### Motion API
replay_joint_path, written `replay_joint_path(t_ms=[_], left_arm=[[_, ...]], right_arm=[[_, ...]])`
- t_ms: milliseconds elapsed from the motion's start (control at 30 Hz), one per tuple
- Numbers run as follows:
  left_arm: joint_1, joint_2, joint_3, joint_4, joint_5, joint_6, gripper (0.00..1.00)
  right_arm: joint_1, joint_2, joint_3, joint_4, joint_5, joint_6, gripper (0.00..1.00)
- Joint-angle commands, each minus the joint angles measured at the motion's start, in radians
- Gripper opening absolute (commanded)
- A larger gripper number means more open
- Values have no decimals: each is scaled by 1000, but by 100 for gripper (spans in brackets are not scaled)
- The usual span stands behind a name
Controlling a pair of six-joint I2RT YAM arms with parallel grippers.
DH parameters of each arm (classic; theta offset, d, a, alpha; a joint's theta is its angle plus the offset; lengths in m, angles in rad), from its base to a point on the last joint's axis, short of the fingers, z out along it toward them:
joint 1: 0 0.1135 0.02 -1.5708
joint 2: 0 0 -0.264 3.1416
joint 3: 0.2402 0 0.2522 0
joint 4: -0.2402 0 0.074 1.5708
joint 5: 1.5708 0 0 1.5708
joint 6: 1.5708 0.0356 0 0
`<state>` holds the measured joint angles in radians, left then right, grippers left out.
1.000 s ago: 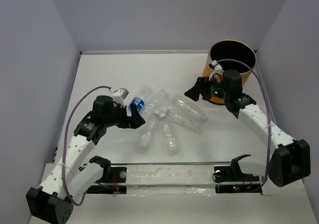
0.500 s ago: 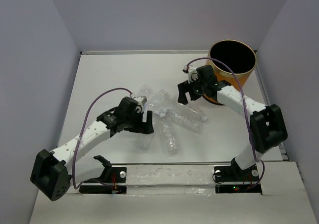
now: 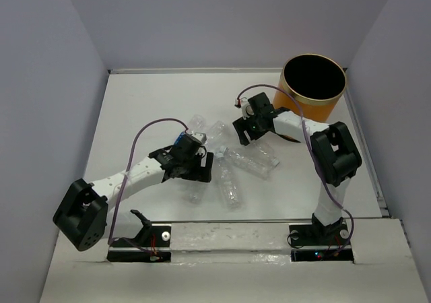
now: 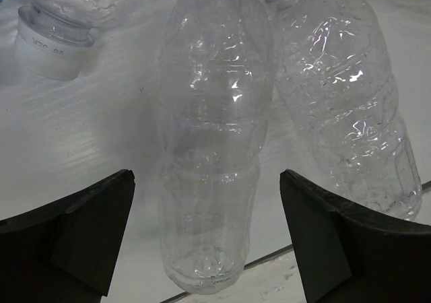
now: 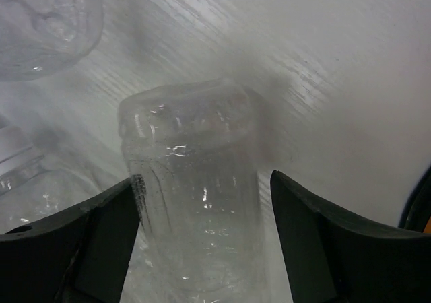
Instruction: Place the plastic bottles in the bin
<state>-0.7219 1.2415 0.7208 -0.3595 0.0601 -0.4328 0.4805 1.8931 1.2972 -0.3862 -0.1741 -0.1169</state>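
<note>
Six or so plastic bottles lie loose in a heap mid-table, all on their sides, none in the bin, which stands at the far right corner well apart from the heap. The left gripper is low over the near edge of the heap. In its wrist view its jaws stand wide apart, one either side of a crinkled bottle lying lengthwise between them, neither touching it (likely lined up across the body because the waist gives the best hold). A neighbouring bottle lies just beside it and may get nudged. The right gripper hangs over the far side of the heap. Its fingers bracket the butt end of a second bottle, one finger at the wall and a gap on the other side, so nothing is grasped. Against a second ago, both grippers have come down towards the bottles, with only a little sideways travel. The heap itself looks undisturbed.
</note>
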Motion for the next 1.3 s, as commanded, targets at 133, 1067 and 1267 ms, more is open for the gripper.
replay_joint_path(t_ms=[133, 1067, 1267], left_arm=[[-11, 81, 19, 19, -48, 3, 99], [-27, -118, 35, -16, -25, -23, 40], [-27, -223, 118, -50, -19, -23, 40]], right_arm=[[15, 3, 56, 9, 133, -23, 48], [-322, -442, 251, 601, 432, 131, 29], [-411, -324, 238, 662, 323, 235, 47]])
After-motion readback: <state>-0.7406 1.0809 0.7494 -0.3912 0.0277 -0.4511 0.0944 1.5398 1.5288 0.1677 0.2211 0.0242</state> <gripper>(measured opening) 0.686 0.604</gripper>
